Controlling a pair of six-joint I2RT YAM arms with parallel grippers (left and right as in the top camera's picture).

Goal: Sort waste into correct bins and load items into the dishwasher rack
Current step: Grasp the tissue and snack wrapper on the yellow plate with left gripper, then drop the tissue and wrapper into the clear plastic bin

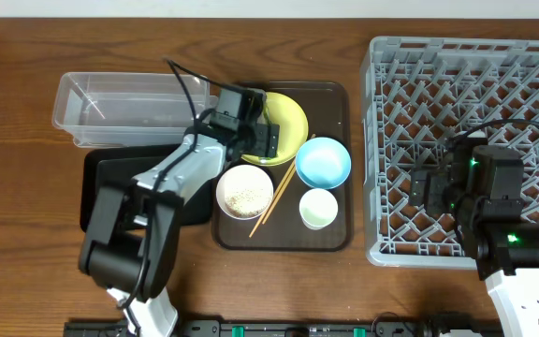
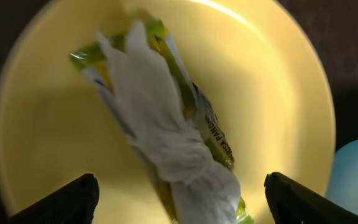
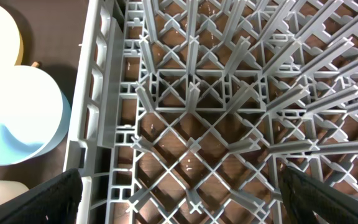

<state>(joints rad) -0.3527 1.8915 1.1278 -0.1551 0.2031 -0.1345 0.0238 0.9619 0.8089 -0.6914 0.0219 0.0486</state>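
The crumpled white-and-green wrapper (image 2: 166,124) lies on the round yellow plate (image 2: 278,93). My left gripper (image 2: 182,199) is open just above it, one finger on each side of its lower end. In the overhead view the left gripper (image 1: 262,136) hides the wrapper on the plate (image 1: 293,120). The white bowl (image 1: 244,191) holds rice grains (image 1: 244,199). The light blue bowl (image 1: 323,161), the pale cup (image 1: 318,208) and the chopsticks (image 1: 274,199) lie beside it. My right gripper (image 3: 182,199) is open and empty over the grey dishwasher rack (image 3: 229,93), near its left wall (image 1: 382,150).
The dishes stand on a brown serving tray (image 1: 330,241). A clear tub (image 1: 120,101) and a black tray (image 1: 110,183) lie to its left; my left arm crosses over the black tray. The right wrist view shows the blue bowl (image 3: 17,118) outside the rack wall.
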